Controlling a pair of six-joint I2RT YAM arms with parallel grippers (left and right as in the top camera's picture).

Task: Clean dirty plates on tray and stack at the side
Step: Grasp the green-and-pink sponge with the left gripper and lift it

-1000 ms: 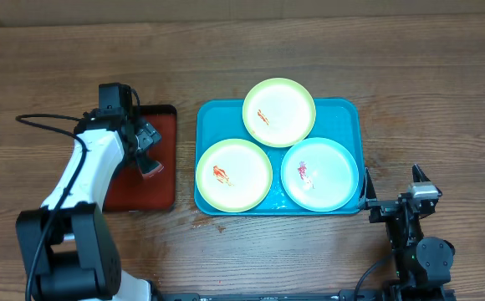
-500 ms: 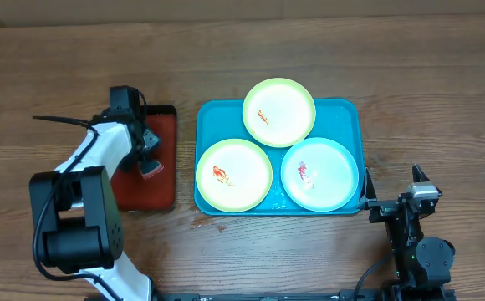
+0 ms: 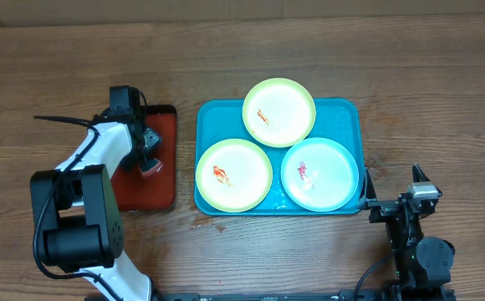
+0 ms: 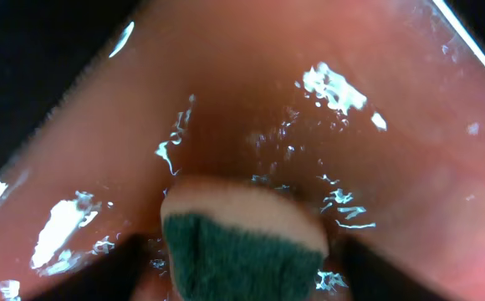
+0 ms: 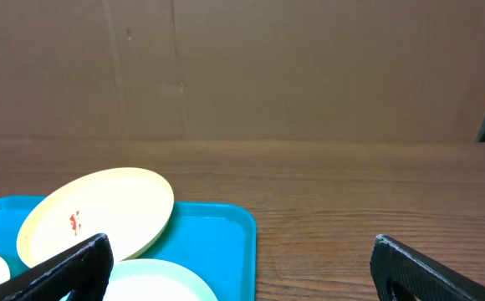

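Three plates lie on the blue tray: a yellow-green one at the back, a yellow-green one at the front left and a pale mint one at the front right. Each has a red-orange smear. My left gripper is down on the red tray, partly open round a sponge with a green scrub top and cream foam. My right gripper is open and empty, raised beside the blue tray's right front corner. Its view shows the back plate and the mint plate.
The black-rimmed red tray looks wet, with glints on it. It stands just left of the blue tray. Small wet marks lie on the wood in front of the blue tray. A cardboard wall stands behind the table.
My left arm has swung in and lowered onto the red tray, and its jaws have narrowed round the sponge. The plates and the right arm have not moved.
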